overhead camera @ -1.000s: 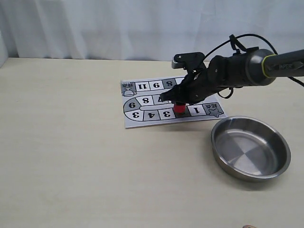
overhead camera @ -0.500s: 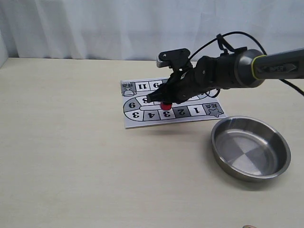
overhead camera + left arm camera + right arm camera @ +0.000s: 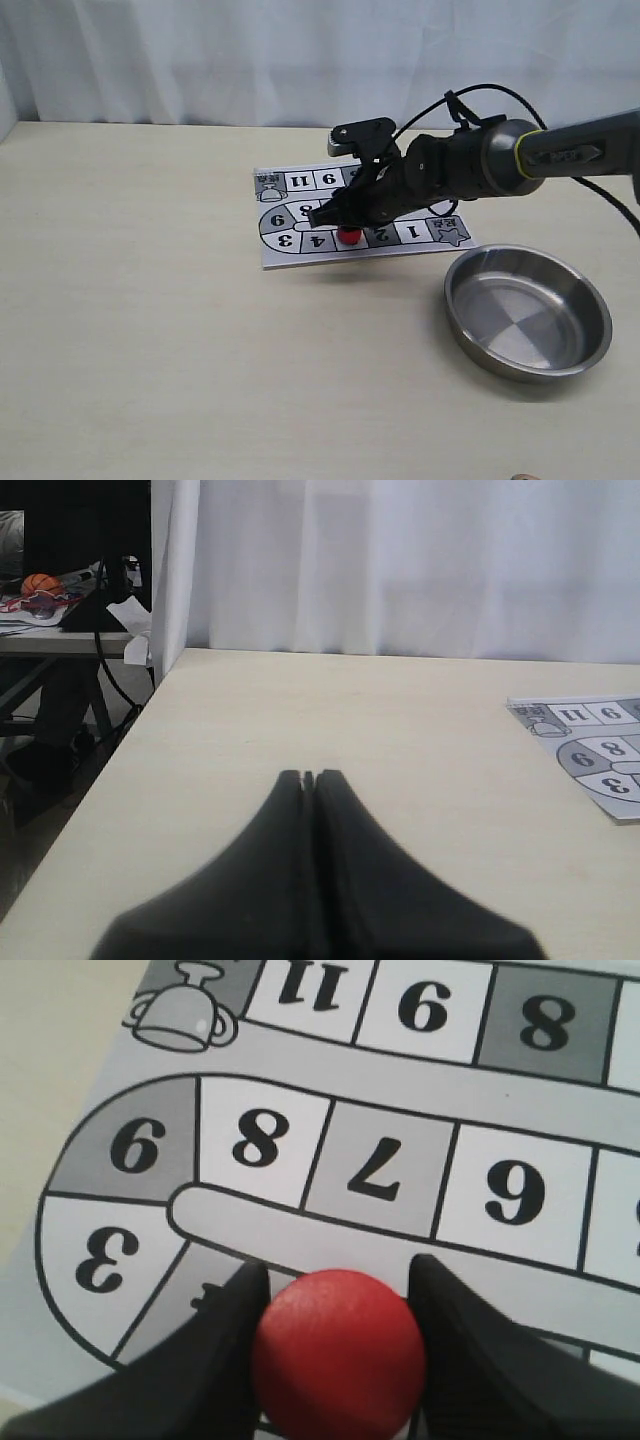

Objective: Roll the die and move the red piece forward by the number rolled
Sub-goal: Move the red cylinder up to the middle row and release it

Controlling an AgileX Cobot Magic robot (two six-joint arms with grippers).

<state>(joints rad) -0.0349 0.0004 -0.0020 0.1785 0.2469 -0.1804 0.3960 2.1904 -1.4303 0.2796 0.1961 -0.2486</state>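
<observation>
A small plain red upright cylinder (image 3: 349,236) with a round matte top is gripped on both sides between the fingers of the right tool (image 3: 335,1295). It is held over the 6 o'clock row of the grey-and-white paper game board (image 3: 300,255), between the squares numbered 4 and 2. Contact with the board cannot be told.

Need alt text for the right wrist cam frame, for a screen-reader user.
The right gripper clamps the red piece from both sides, close to the camera. Beneath lies a grey-and-white game board with a curving track of numbered squares, a partly hidden 4 nearest the piece, and a cup drawing at one corner.
</observation>
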